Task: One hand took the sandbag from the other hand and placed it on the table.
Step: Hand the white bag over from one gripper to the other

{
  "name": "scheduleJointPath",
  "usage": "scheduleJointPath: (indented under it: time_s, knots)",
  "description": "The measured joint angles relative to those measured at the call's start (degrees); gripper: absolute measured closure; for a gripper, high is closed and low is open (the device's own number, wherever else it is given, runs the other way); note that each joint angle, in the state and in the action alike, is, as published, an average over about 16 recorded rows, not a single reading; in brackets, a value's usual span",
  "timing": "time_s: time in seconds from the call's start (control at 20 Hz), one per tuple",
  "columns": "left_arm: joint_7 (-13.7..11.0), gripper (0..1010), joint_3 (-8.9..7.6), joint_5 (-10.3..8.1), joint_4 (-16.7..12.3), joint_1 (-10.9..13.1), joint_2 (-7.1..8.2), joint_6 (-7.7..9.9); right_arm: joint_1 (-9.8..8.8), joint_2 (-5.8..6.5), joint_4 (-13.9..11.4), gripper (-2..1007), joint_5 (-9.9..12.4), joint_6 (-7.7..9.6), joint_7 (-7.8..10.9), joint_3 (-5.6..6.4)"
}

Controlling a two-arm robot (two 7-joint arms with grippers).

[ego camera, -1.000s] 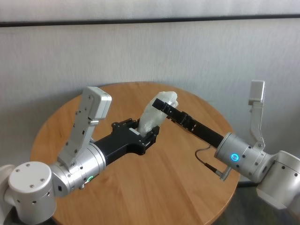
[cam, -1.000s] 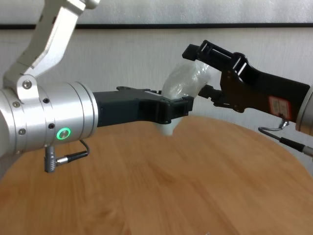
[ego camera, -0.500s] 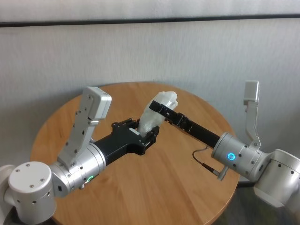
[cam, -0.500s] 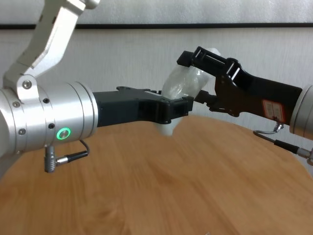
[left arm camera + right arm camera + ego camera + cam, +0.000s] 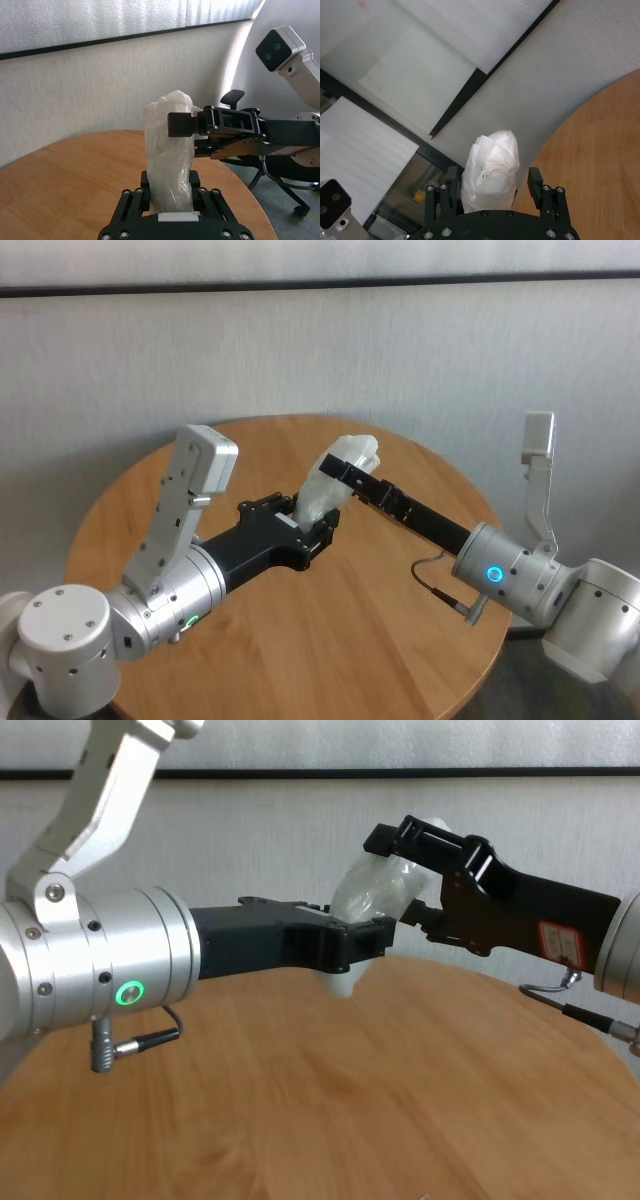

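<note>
Round light-wood counter (image 5: pixel 300 660) stands before a pale textured wall. Above its middle, the left end effector (image 5: pixel 312 527) is clamped on the lower end of the sandbag (image 5: pixel 332 480), which stands nearly upright, long axis vertical with a slight lean toward the right arm, clear of the counter. The right end effector (image 5: pixel 340 468) straddles the sandbag's upper part, one finger on either side; in the right wrist view its fingers (image 5: pixel 535 186) stand spread, with gaps beside the bag.

Left gripper (image 5: pixel 318 524) reaches forward from the left, fingers half open around the sandbag; right gripper (image 5: pixel 340 468) reaches in from the right, fingers spread apart, tips above the left's.
</note>
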Motion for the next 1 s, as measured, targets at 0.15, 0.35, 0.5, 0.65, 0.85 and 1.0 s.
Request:
scheduleJointPath:
  time_s: [0.15,0.35,0.5,0.65,0.85,1.0]
  knots:
    - [0.0,540,0.00,0.00,0.0,0.0,0.00,0.00,-0.07,0.01,-0.1,189,0.0,-0.03,0.04,0.07]
    - [0.0,540,0.00,0.00,0.0,0.0,0.00,0.00,-0.12,0.02,-0.2,293,0.0,-0.05,0.08,0.12]
    - [0.0,540,0.00,0.00,0.0,0.0,0.00,0.01,-0.15,0.03,-0.2,357,0.0,-0.07,0.09,0.15]
    - [0.0,540,0.00,0.00,0.0,0.0,0.00,0.01,-0.17,0.04,-0.2,404,0.0,-0.08,0.11,0.17]
    - [0.0,540,0.00,0.00,0.0,0.0,0.00,0.01,-0.19,0.05,-0.2,434,0.0,-0.10,0.11,0.19]
    - [0.0,540,0.00,-0.01,0.0,0.0,0.00,0.01,-0.21,0.06,-0.3,437,-0.1,-0.11,0.10,0.20]
